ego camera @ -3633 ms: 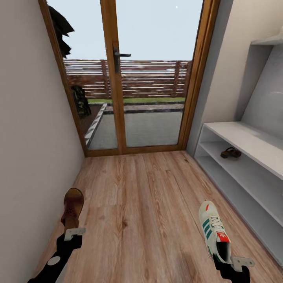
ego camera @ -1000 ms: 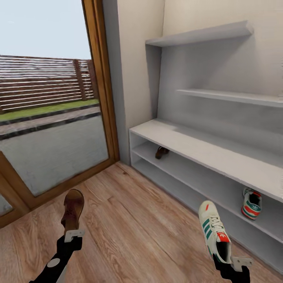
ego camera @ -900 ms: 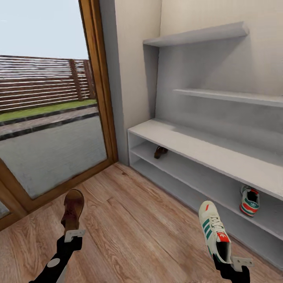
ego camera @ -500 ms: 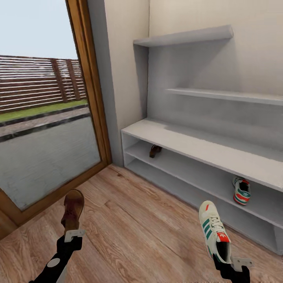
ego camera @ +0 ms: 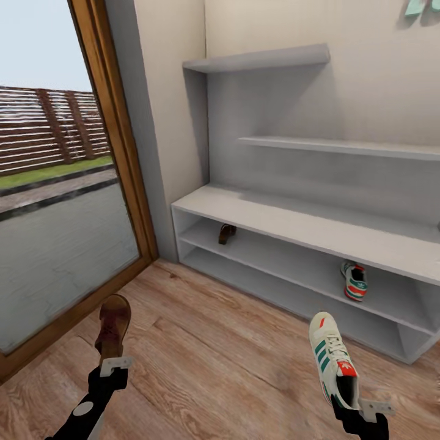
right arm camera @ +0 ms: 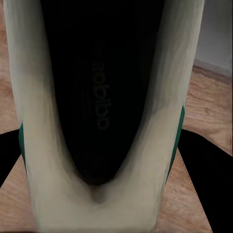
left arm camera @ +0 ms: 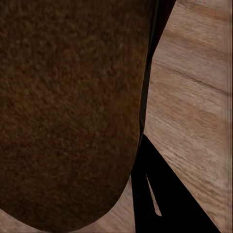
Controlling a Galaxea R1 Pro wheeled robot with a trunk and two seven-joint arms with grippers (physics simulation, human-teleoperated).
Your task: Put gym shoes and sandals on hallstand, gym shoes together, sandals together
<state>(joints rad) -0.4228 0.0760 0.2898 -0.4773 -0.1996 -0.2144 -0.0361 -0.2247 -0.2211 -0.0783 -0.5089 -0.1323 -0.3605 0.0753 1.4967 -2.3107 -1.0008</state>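
The left hand [ego camera: 113, 366] gripped one sandal [ego camera: 113, 327] by its heel and the right hand [ego camera: 360, 408] one gym shoe [ego camera: 333, 359]; both toes pointed away, above the corridor floor [ego camera: 220, 354]. On the hallstand [ego camera: 293, 223], the other sandal [ego camera: 227, 233] and gym shoe [ego camera: 354, 281] lay well apart on the upper shelf, heel outward. I judged the task half done.

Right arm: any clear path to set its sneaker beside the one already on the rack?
Probably yes. The right gripper holds a sneaker; the shelved sneaker has bare shelf either side and open floor before it, though the rack looks some way off.
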